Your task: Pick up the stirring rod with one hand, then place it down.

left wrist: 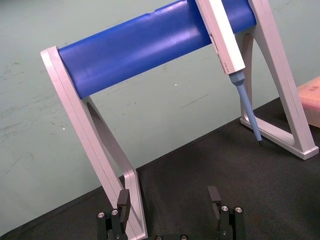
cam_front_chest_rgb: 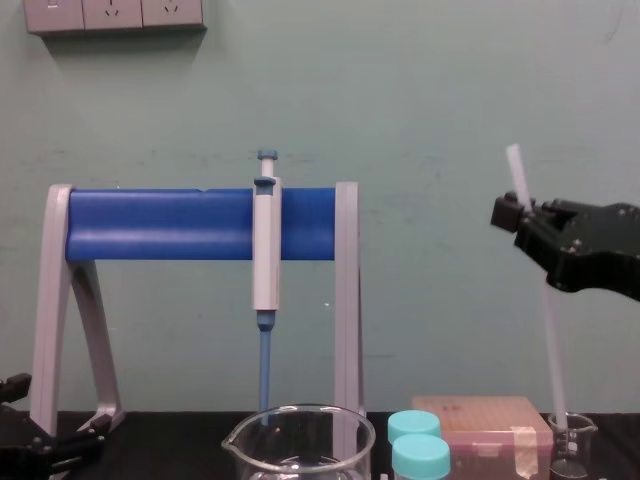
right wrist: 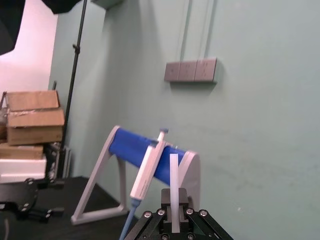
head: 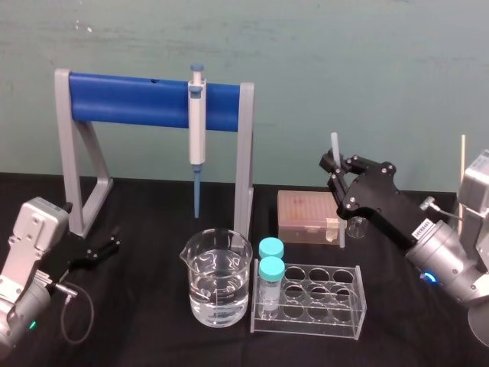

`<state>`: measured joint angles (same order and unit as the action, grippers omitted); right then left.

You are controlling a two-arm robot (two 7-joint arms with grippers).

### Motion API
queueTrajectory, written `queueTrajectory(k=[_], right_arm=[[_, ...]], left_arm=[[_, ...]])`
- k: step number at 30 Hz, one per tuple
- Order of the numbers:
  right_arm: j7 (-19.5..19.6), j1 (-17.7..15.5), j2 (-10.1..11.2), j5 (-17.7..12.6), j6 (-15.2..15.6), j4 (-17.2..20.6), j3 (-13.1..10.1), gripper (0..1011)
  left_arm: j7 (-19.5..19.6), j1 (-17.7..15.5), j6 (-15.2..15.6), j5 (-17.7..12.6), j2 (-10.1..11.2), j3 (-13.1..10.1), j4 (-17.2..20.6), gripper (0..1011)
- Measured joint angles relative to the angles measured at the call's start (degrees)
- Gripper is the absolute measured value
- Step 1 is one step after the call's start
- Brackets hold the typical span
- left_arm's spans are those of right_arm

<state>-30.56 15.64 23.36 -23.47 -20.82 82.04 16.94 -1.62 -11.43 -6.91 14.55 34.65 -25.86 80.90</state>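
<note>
The stirring rod (cam_front_chest_rgb: 548,330), a thin translucent white stick, stands nearly upright at the right of the table. My right gripper (cam_front_chest_rgb: 520,215) is shut on its upper part, and a short end sticks up above the fingers (head: 334,145). In the right wrist view the rod (right wrist: 173,175) rises between the black fingers of the right gripper (right wrist: 174,202). Its lower end comes down at a small glass beaker (cam_front_chest_rgb: 573,445), (head: 355,226); whether it is inside I cannot tell. My left gripper (head: 107,246), (left wrist: 169,197) rests open and empty at the table's left.
A grey stand with a blue bar (head: 130,99) holds a blue-tipped pipette (head: 197,126) at the back. In front are a large beaker of water (head: 218,279), a clear tube rack (head: 321,302) with two teal-capped vials (head: 270,271), and a pink tip box (head: 306,215).
</note>
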Motion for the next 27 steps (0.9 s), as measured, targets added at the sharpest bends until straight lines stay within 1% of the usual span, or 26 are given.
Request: queueTrajectory(k=[7,11,16,27], right_arm=[[0.88,-1.60,-1.54,1.29,-5.05,-0.53,-2.20,72],[1.55,-2.63,-2.35,1.32,-6.17,-0.86,-3.27,72],[2.26,-3.66,-3.20,1.27,-6.01,-0.82,-4.35,72],[3.65,-4.40,-4.58,1.34,-2.11,-0.45,-5.85,72]], left_arm=[[0.00,0.00,0.00,0.00,0.00,0.00,0.00,1001],[0.00,0.00,0.00,0.00,0.00,0.00,0.00,1000],[0.00,0.00,0.00,0.00,0.00,0.00,0.00,1000],[0.00,0.00,0.00,0.00,0.00,0.00,0.00,1000]])
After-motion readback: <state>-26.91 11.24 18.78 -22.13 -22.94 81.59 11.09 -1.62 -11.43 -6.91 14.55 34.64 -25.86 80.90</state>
